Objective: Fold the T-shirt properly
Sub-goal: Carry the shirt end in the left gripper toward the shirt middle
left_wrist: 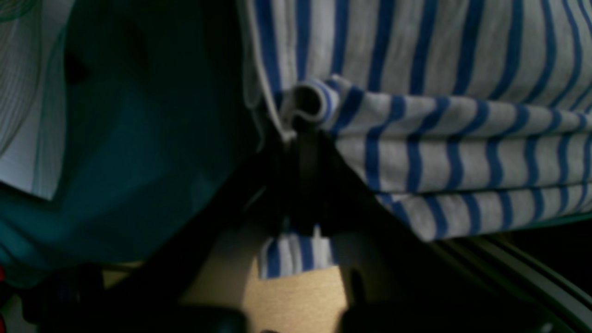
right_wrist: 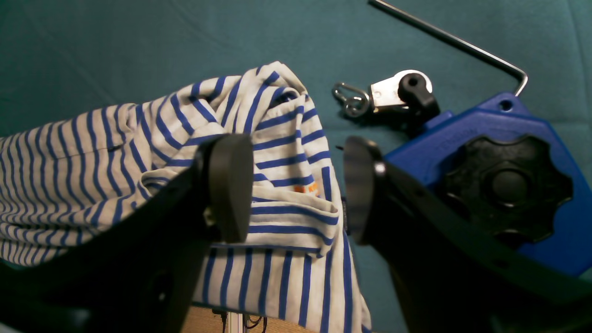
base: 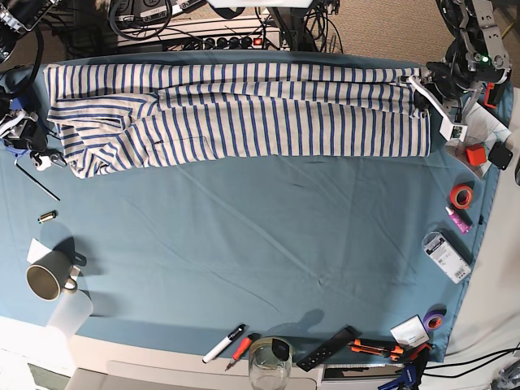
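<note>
The table (base: 244,252) is wearing a plain teal cloth (base: 268,219) that's covering nearly the whole top. The T-shirt (base: 244,114) is lying stretched along the far edge, bunched up at the base view's left end. A mug (base: 45,280) is sitting at the near left, with a thin metal rod (base: 36,180) and a small dark cylinder (base: 47,216) lying beyond it. Along the right edge, an orange tape roll (base: 462,195) and a white box (base: 446,256) are resting. At the near edge, two markers (base: 230,343), a glass jar (base: 269,363) and a purple tape roll (base: 434,316) are lying.
</note>
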